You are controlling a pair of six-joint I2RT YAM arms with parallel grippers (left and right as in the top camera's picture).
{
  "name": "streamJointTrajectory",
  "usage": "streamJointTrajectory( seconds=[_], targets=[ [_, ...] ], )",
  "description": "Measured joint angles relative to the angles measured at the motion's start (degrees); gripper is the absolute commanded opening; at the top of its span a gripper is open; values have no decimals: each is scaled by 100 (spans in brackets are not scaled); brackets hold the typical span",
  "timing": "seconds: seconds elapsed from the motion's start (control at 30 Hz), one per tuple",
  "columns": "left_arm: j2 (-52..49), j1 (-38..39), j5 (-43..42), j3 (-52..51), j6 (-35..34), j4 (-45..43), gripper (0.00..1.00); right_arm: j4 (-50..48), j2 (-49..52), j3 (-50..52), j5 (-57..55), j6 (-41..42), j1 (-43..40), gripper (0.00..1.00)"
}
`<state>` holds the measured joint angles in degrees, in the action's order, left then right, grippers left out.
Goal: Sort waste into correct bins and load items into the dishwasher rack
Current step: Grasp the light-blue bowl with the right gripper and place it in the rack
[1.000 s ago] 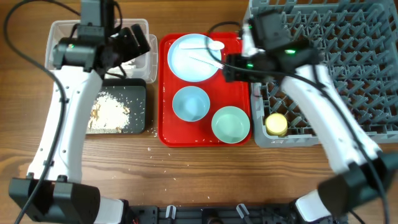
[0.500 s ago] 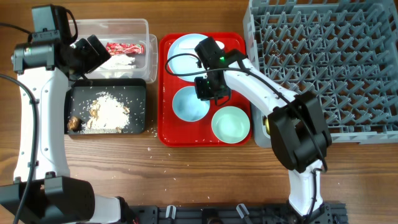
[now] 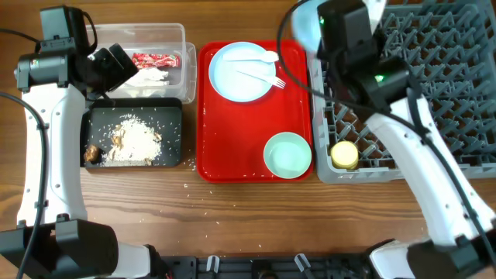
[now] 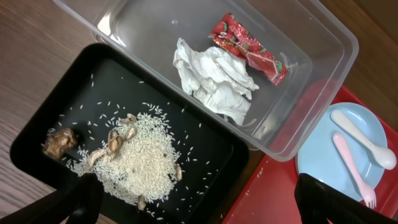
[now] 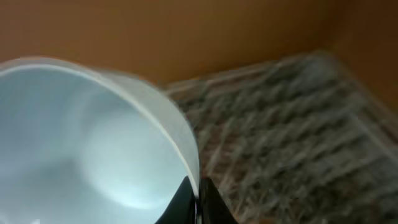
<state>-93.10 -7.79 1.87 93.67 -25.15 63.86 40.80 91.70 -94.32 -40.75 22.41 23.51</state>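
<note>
My right gripper (image 5: pixel 198 202) is shut on the rim of a pale blue bowl (image 5: pixel 81 137), which is lifted and tilted over the far left corner of the grey dishwasher rack (image 3: pixel 434 85). From above, that bowl (image 3: pixel 304 25) shows beside the right wrist. On the red tray (image 3: pixel 232 132) stand a second bowl (image 3: pixel 287 154) and the plate (image 3: pixel 242 71), which carries the fork (image 3: pixel 263 77) and spoon (image 3: pixel 260 56). The yellow cup (image 3: pixel 344 154) sits in the rack. My left gripper (image 4: pixel 202 208) hangs open above the bins. The clear bin (image 4: pixel 298 93) holds the wrapper (image 4: pixel 249 50) and tissue (image 4: pixel 214 78). The black bin (image 4: pixel 205 155) holds rice (image 4: pixel 134 162).
A few rice grains lie on the wooden table (image 3: pixel 194 201) in front of the tray and black bin. A brown food scrap (image 4: pixel 59 142) rests in the black bin's left corner. The rack's pegs fill the right side of the table.
The right gripper shut on the blue bowl on the tray and raised it up toward the rack's far left corner. The left arm swung left, then stayed still and open.
</note>
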Motion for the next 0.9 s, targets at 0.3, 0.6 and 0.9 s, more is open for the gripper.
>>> streamJointTrajectory(
  seconds=[0.3, 0.6, 0.9],
  targets=[
    [0, 0, 2, 0, 0, 17, 100, -3873, 2632, 63, -1974, -2111, -741, 4],
    [0, 0, 0, 0, 0, 20, 100, -4741, 3560, 74, -2194, -3436, -872, 7],
    [0, 0, 0, 0, 0, 20, 100, -3753, 3560, 50, -2166, -3733, -339, 57]
  ],
)
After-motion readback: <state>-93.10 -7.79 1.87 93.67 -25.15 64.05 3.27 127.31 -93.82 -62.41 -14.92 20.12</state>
